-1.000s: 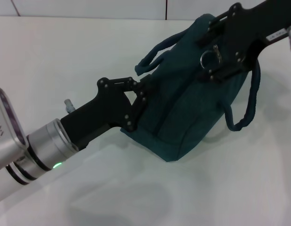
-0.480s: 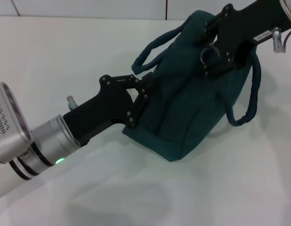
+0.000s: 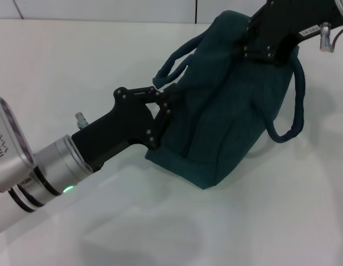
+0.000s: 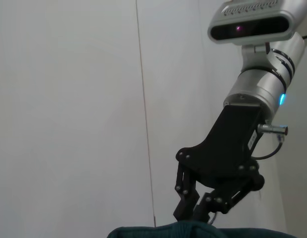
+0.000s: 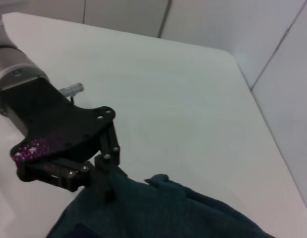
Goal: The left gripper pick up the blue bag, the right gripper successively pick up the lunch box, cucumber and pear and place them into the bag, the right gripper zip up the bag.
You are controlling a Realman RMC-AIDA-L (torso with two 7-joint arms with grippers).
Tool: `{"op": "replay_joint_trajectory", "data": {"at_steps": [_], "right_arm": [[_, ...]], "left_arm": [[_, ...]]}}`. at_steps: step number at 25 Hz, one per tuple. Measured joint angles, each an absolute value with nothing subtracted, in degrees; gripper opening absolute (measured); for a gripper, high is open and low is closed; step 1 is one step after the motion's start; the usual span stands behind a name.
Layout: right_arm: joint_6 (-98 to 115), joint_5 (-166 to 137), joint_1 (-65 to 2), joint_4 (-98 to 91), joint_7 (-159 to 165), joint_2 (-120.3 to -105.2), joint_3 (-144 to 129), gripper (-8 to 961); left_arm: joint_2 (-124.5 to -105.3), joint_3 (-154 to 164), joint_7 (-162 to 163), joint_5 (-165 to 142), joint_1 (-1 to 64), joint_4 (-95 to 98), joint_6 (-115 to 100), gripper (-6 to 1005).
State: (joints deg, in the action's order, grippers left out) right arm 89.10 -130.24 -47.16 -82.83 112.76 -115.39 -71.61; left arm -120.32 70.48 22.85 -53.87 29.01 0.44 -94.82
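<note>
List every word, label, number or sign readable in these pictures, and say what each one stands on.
None can be read.
Small white label on the right gripper, at the top of the blue bag: print too small to read.
Left gripper, at the bag's end: no text visible.

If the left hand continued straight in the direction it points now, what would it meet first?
The black two-finger left hand already has its fingertips against the near end of the dark teal-blue soft fabric bag, seemingly pinching the cloth. Going on, it would only push into that bag.
</note>
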Motion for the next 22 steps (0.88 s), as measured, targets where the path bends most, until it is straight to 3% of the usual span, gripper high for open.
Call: {"op": "replay_joint_trajectory", "data": {"at_steps": [6, 12, 22], "right_arm": [[85.05, -130.17, -45.02, -82.99, 112.55, -115.39, -71.51, 112], [80.96, -125.44, -40.08, -85.36, 110.33, -115.39, -71.45, 16], [81.77, -120.15, -35.13, -85.87, 108.68, -115.38, -65.63, 37]], "left_arm": [[-120.32, 70.62, 23.01, -53.87, 29.18, 0.44, -94.83, 49], [-120.31, 70.66, 23.03, -53.9, 29.16, 0.43, -94.83, 48], [-120.3, 70.83, 23.03, -54.13, 29.04, 0.51, -95.26, 48]]}}
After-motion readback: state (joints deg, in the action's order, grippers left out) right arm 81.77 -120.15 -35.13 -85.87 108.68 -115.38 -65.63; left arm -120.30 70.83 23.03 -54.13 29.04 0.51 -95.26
